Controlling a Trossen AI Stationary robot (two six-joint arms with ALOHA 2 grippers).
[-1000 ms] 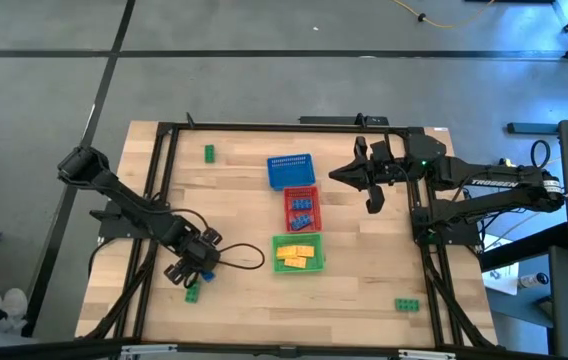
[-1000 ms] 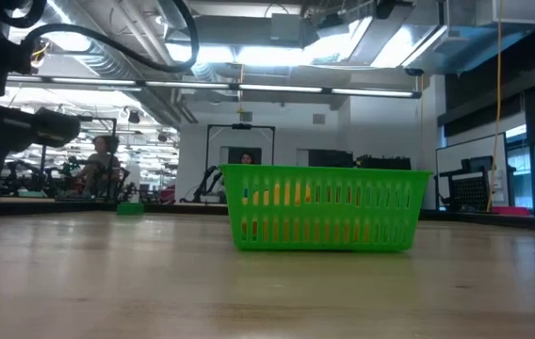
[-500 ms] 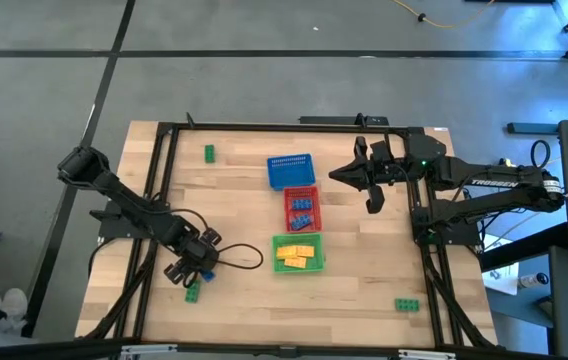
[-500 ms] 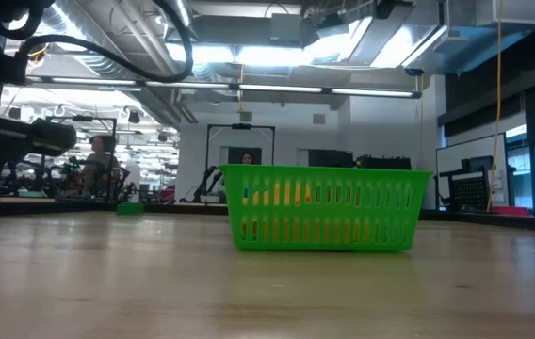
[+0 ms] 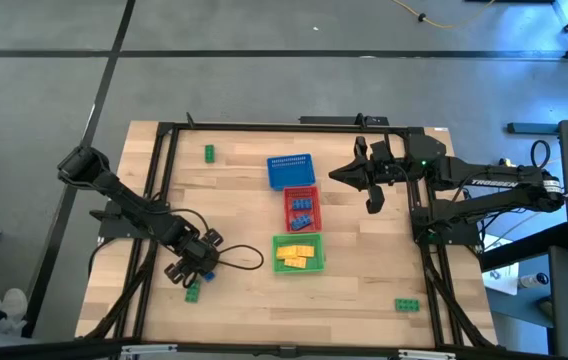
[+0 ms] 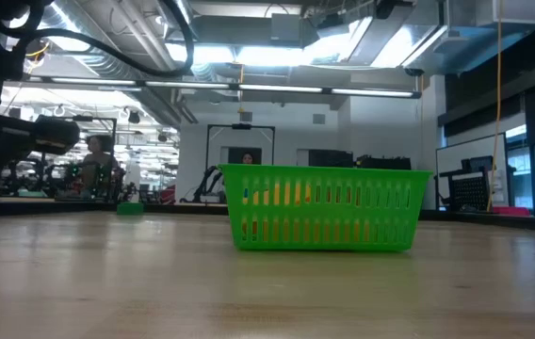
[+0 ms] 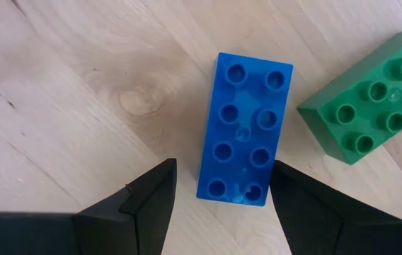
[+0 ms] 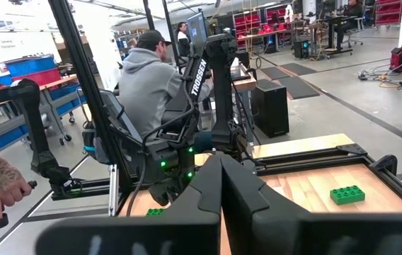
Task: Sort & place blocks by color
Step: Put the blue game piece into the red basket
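Little has shifted since the earlier frames: we see the left arm's dark shape in the low view sitting slightly differently at the edge, while blocks and baskets lie as before.

We find the left gripper (image 7: 219, 188) low over the surface (image 5: 364, 280), near its left front part, fingers spread wide to either side of a blue block (image 7: 245, 129). That block lies flat, studs up, between the fingers (image 7: 151, 202), and neither finger visibly touches it. A green block (image 7: 367, 106) lies just beside the blue one, apart from it and at an angle.

Moving outward, we note the green basket (image 5: 297, 252) holding yellow blocks (image 5: 298, 256), the red basket (image 5: 302, 208) holding blue blocks (image 5: 303, 210), and the blue basket (image 5: 290, 171), set in a row up the middle. A second green block (image 5: 209, 152) lies near the far left corner and a third (image 5: 407, 304) near the front right.

We see the right gripper (image 5: 373, 203) held above the surface at the right, fingers closed together on nothing. Beyond the surface, a person (image 8: 151, 78) in a grey hooded top sits facing away.
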